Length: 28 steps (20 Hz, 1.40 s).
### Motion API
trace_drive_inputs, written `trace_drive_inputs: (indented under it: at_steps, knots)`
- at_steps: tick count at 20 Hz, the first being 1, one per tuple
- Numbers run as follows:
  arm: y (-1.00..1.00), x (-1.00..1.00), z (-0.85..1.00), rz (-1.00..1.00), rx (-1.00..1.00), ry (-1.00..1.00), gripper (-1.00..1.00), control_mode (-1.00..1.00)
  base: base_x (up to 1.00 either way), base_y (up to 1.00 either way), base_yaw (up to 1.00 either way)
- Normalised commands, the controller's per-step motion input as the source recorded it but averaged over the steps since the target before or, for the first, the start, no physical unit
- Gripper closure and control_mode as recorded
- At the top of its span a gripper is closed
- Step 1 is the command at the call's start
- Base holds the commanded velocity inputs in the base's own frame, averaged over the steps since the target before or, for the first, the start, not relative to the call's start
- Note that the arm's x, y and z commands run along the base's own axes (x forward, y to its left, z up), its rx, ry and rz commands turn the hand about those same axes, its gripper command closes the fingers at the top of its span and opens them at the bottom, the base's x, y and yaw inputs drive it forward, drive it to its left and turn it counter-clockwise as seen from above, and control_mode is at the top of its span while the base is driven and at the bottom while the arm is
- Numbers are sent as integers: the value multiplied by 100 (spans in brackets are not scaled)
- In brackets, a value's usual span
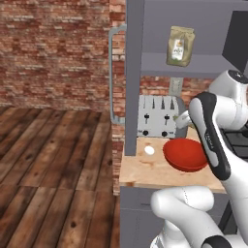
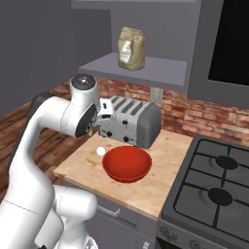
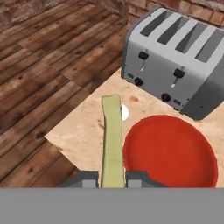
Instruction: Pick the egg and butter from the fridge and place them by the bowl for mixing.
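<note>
My gripper (image 3: 112, 179) is shut on the butter (image 3: 112, 135), a long pale yellowish-green stick that points away from the hand over the wooden counter (image 3: 81, 131). The egg (image 3: 125, 112), small and white, lies on the counter just right of the stick's far end and is partly hidden by it. In the base views the egg (image 1: 149, 150) (image 2: 100, 151) rests just left of the glossy red bowl (image 1: 185, 154) (image 2: 126, 163) (image 3: 170, 151). The hand hovers above the bowl's left side. The fridge is out of view.
A silver toaster (image 1: 157, 116) (image 2: 130, 120) (image 3: 179, 61) stands behind the bowl against the brick wall. A paper bag (image 1: 180, 46) (image 2: 132, 48) sits on the shelf above. A stove (image 2: 219, 185) adjoins the counter's right. An open grey cupboard door hangs above its left side; wooden floor lies beyond.
</note>
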Motion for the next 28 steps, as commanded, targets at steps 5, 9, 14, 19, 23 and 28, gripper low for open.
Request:
trace_drive_inputs:
  at_steps: [5,9,14,19,23,28]
  knots:
    - [27,-10,-13,24,0,0,100,-100,0,0,0]
    - [35,0,-12,17,0,2,100,-100,0,0,0]
    - [24,0,-23,7,0,3,100,-100,0,0,0]
    - [8,0,-51,0,0,0,100,-100,0,0,0]
    - [24,25,-51,-4,0,0,100,-100,0,0,0]
    - [29,26,-50,0,0,0,100,-100,0,0,0]
